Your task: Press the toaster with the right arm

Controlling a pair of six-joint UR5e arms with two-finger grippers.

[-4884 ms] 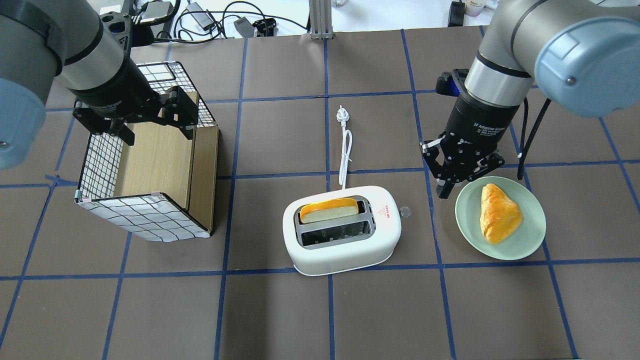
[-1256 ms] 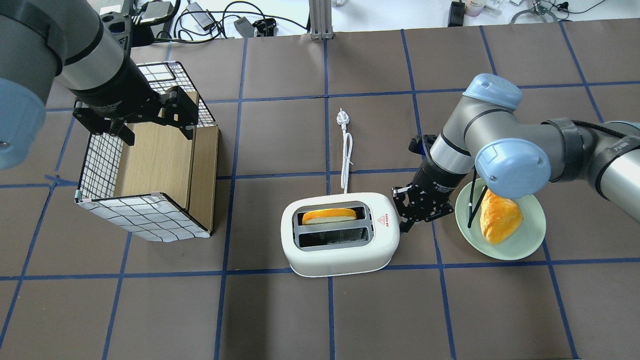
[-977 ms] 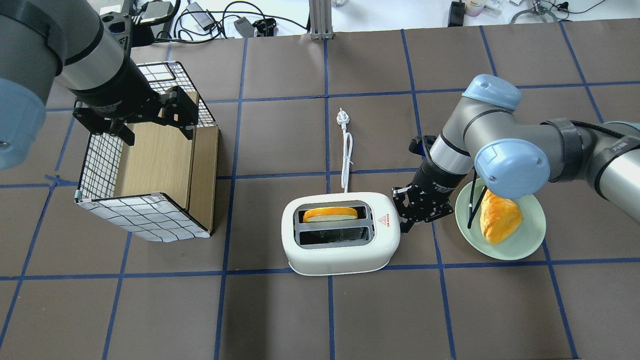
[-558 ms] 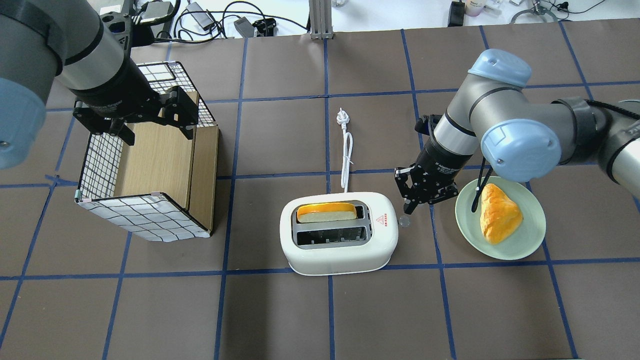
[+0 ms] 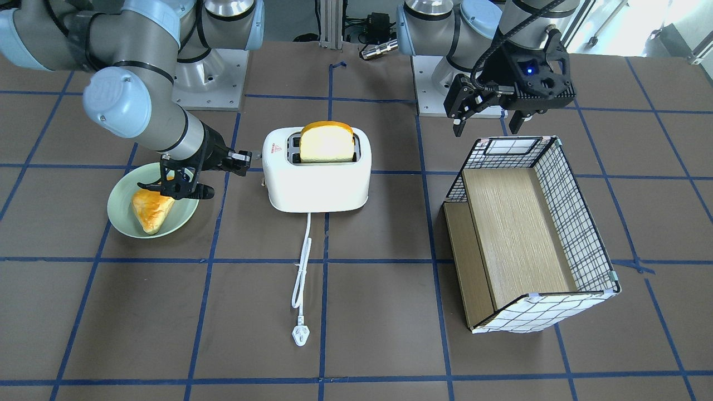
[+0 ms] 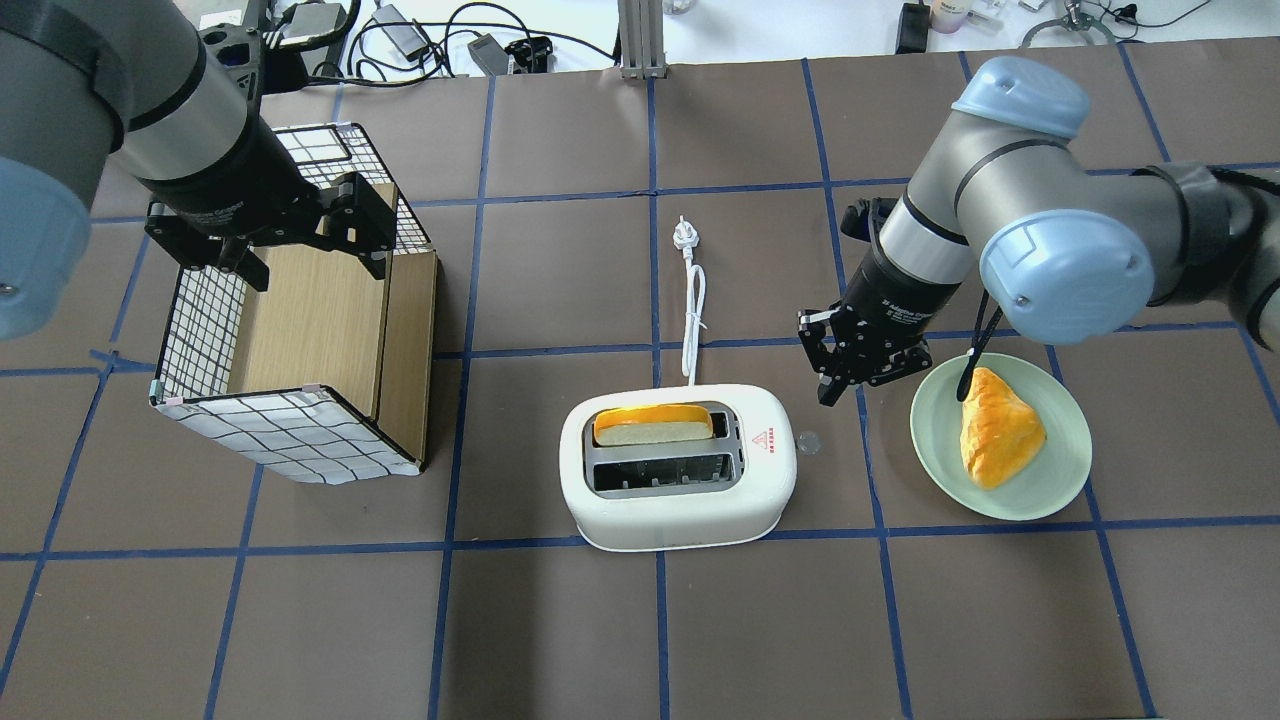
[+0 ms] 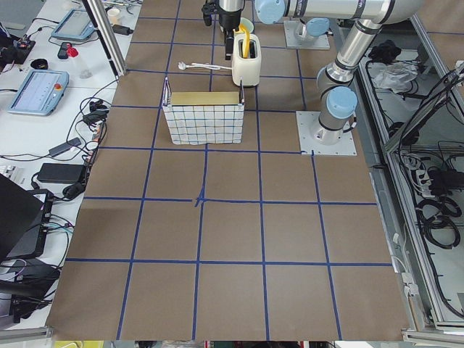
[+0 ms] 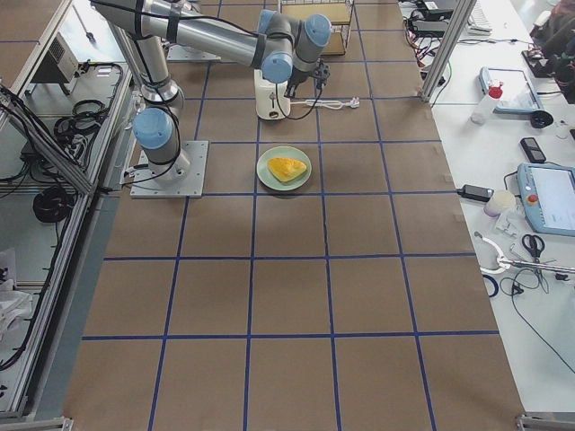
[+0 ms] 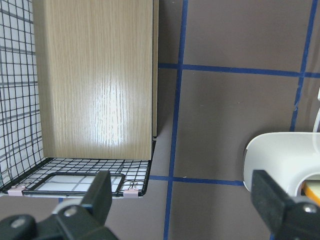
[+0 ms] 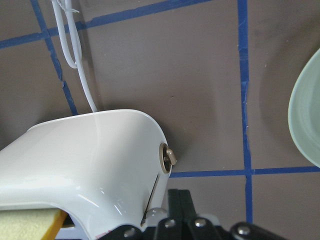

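Observation:
The white toaster [image 6: 678, 500] stands mid-table with a yellow-crusted bread slice [image 6: 655, 425] standing high in its far slot. Its small lever knob [image 6: 809, 443] sticks out at the right end. My right gripper [image 6: 829, 393] is shut and empty. It hovers just behind and above that knob, clear of the toaster. In the front view it [image 5: 243, 158] sits beside the toaster's [image 5: 316, 178] end. The right wrist view shows the toaster's end [image 10: 95, 160] just above the shut fingers [image 10: 179, 200]. My left gripper [image 6: 300, 245] is open over the basket.
A wire basket [image 6: 290, 440] with a wooden floor stands at the left. A green plate [image 6: 930, 455] with a pastry [image 6: 995, 425] lies right of the toaster, close to my right arm. The white cord [image 6: 692, 310] and plug [image 6: 683, 233] run away behind the toaster.
My right gripper pressed down at the toaster's end and the bread sank. It has since lifted up and back, and the bread stands high again. The toaster shifted slightly left. The left arm stayed still.

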